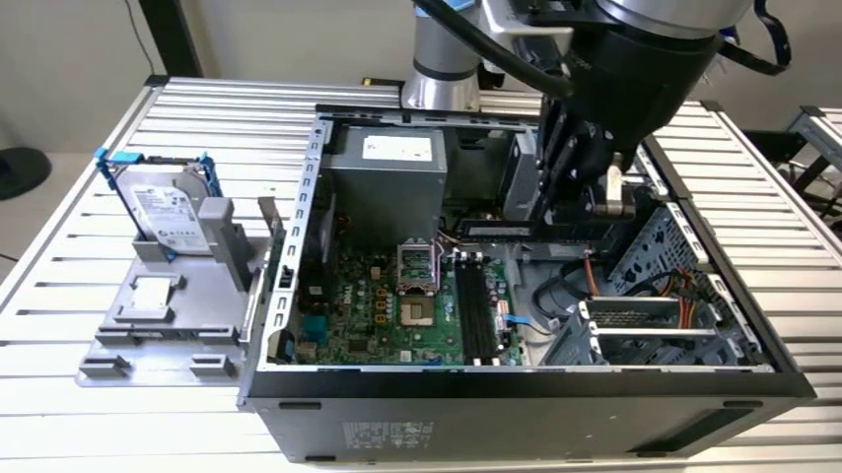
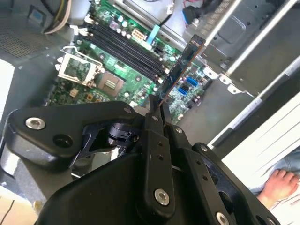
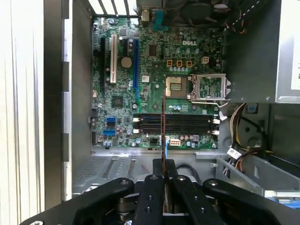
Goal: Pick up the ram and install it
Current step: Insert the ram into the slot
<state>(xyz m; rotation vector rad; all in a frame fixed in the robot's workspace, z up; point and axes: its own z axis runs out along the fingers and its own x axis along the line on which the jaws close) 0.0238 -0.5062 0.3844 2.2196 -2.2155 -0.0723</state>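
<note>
My gripper [image 1: 569, 219] hangs inside the open computer case, above the motherboard [image 1: 382, 315]. It is shut on the ram [image 2: 182, 65], a long thin dark green stick that juts out from between the fingers [image 2: 152, 122]. In the first wrist view the ram [image 3: 163, 126] shows edge-on, held by the gripper [image 3: 164, 165] above the black memory slots [image 3: 176, 124] and crossing them. In the exterior view the ram [image 1: 498, 231] hangs level, above the far end of the slots [image 1: 476, 307]. The stick is clear of the board.
The case wall [image 1: 314, 197] rings the work area, with the power supply [image 1: 388, 177] at the back and a drive cage [image 1: 658, 315] with cables on the exterior view's right. The open CPU socket [image 1: 418, 271] lies beside the slots. A silver hard drive [image 1: 165, 212] stands on a grey fixture [image 1: 152, 320] outside.
</note>
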